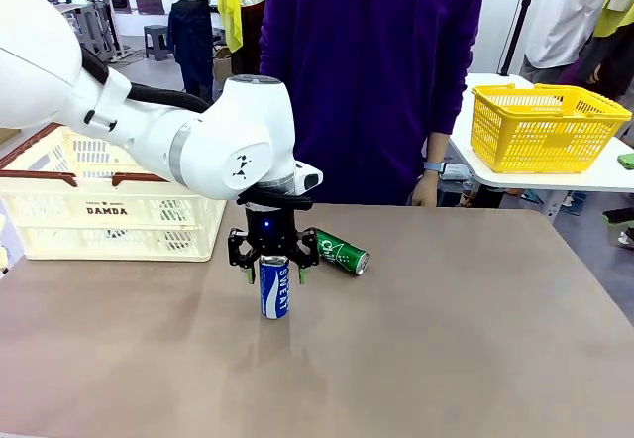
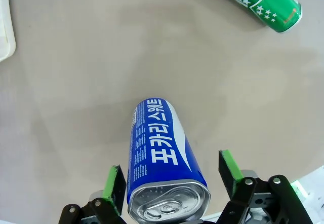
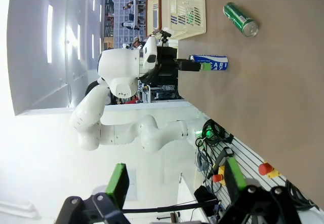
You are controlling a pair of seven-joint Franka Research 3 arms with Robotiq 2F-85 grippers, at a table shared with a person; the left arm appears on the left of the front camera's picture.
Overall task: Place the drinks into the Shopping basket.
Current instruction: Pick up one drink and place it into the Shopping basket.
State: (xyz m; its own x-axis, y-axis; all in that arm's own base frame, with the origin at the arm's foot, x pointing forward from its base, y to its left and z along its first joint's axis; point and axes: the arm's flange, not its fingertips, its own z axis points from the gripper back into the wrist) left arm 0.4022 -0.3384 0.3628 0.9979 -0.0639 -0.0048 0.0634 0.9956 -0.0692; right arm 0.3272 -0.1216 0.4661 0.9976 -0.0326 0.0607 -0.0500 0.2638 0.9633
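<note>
1. Blue drink can point(image 1: 274, 294) stands upright on the table point(image 1: 475, 359), near its middle and slightly toward the left edge, silver top up and white lettering on its side.
2. Straddling that can from above is the left gripper point(image 1: 274, 276). Its green pads point(image 2: 115, 179) sit on either side of the can's upper part, and the left wrist view shows a small gap on each side, so the gripper is spread and not yet clamping.
3. Just behind and to the right, toward the table's far edge, a green drink can point(image 1: 342, 253) lies on its side, apart from the blue one.
4. Farther out, the Shopping basket point(image 1: 109, 210) sits at the far left corner of the table, "DAMDA" facing the camera. Neither can is in it.
5. The right gripper point(image 3: 177, 181) is held away from the cans, its fingers spread wide with nothing between them.
6. A person point(image 1: 367, 81) stands at the far edge, one hand point(image 1: 426, 190) hanging beside the table.
</note>
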